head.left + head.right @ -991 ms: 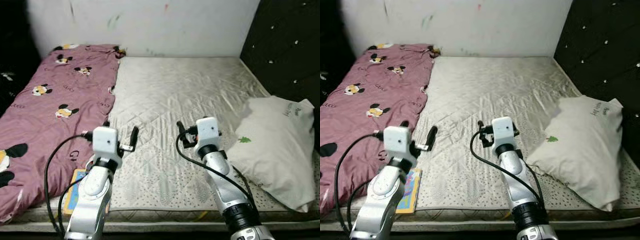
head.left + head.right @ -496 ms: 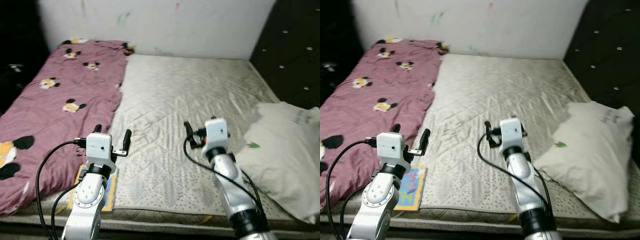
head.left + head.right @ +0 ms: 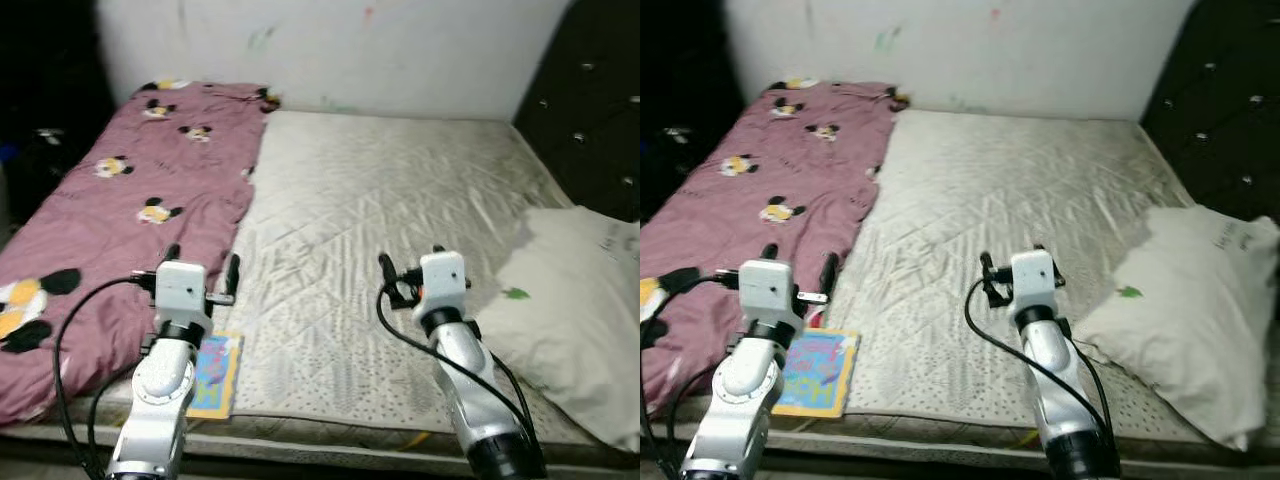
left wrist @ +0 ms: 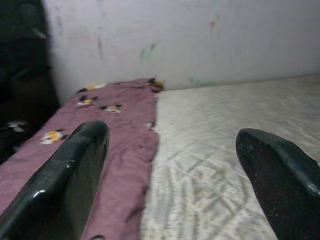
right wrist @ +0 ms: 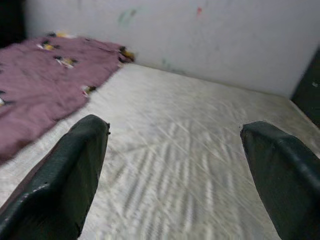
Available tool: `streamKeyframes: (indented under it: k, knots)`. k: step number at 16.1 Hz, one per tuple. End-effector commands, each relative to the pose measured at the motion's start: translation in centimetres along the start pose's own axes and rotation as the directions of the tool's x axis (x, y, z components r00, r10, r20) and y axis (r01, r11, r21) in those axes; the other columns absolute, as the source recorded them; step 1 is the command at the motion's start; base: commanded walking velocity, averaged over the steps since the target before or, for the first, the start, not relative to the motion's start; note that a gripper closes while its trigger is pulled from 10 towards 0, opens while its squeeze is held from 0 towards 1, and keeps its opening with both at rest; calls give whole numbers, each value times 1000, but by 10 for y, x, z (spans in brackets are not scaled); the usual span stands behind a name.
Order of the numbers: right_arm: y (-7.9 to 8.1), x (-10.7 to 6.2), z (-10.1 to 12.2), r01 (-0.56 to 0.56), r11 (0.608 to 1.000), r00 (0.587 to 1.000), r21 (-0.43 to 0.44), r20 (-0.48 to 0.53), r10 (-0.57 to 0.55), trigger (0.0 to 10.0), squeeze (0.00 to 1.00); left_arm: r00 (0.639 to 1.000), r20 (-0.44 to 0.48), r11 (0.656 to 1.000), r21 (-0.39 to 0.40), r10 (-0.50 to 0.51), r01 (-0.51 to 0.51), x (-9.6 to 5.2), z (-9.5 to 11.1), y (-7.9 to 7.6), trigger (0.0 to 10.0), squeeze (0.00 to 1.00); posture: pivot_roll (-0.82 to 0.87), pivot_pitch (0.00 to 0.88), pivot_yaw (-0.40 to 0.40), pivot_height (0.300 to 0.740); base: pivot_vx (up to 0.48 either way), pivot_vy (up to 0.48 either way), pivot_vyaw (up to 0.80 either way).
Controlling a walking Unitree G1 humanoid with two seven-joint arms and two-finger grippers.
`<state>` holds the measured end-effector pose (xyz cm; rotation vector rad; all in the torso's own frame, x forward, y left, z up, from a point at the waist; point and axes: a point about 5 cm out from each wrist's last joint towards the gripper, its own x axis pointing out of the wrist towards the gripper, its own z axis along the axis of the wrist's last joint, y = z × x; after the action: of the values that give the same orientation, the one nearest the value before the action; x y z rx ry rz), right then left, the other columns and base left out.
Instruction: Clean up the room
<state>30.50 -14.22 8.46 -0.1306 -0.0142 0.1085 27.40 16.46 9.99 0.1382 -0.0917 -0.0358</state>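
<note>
Above the bare mattress [image 3: 380, 200], the left gripper [image 3: 200, 270] and right gripper [image 3: 410, 272] hover, fingers spread wide, holding nothing, beside a maroon blanket [image 3: 120, 220].

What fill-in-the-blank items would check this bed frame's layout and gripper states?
1. The pink blanket covers the robot's ____ side of the mattress.
2. The white pillow lies beside the ____ gripper.
3. The colourful book lies at the mattress's near edge, below the ____ gripper.
4. Both grippers' fingers are ____.

Missing words: left; right; left; open
</note>
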Motion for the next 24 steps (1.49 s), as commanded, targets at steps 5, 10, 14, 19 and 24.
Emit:
streamKeyframes:
  k: [5,10,14,19,24]
  knots:
    - [-3,-5,-9,20,1000,1000,-17,-14,-21,10000,0,996,-13,995,33,-93,94,-12,-11,-26,10000,0,-64,0,48,740,0,0,-741]
    - [-8,3,4,35,999,999,-36,-1,-35,10000,0,985,69,988,30,-156,155,8,14,-35,10000,0,-73,0,30,740,0,0,-95]
    - [20,-1,13,20,998,1000,64,13,-21,10000,0,995,54,996,45,-85,83,3,17,-12,10000,0,-21,0,25,740,0,0,0]
    - [20,11,17,-16,994,1000,105,5,15,10000,0,996,82,999,34,-16,13,7,21,-11,10000,0,1,0,-20,740,0,0,0]
    - [14,13,27,-4,996,999,85,34,1,10000,0,994,84,998,12,-63,62,5,28,-15,10000,0,-12,0,-10,740,0,0,0]
